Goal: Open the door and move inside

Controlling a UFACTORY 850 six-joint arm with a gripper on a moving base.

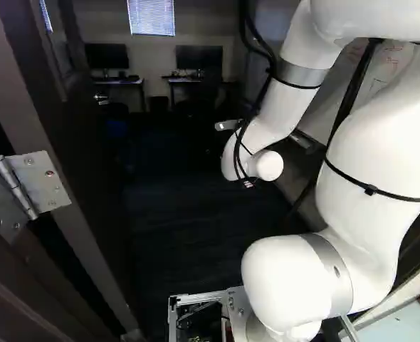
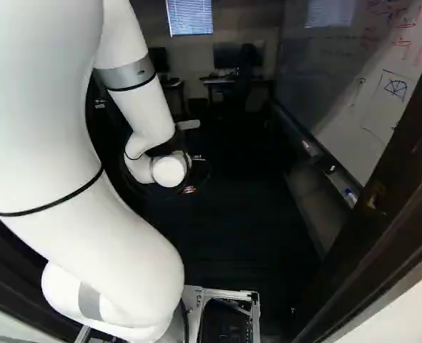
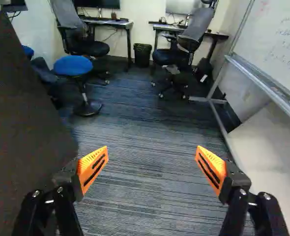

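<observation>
Wrist view shows the fingers spread wide, gripping nothing. The door stands open at the left of the left base view; drifting toward it could scrape the arm, while overcorrecting could clip the doorframe, lower right in the right base view.

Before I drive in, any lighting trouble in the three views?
Left base view: floor nearly black, detail lost; arm bright white against it. Right base view: floor equally dark, slanting shadow across the whiteboard, apparent reflection of the blinds on it. Wrist view: much brighter, floor stripes readable.
</observation>
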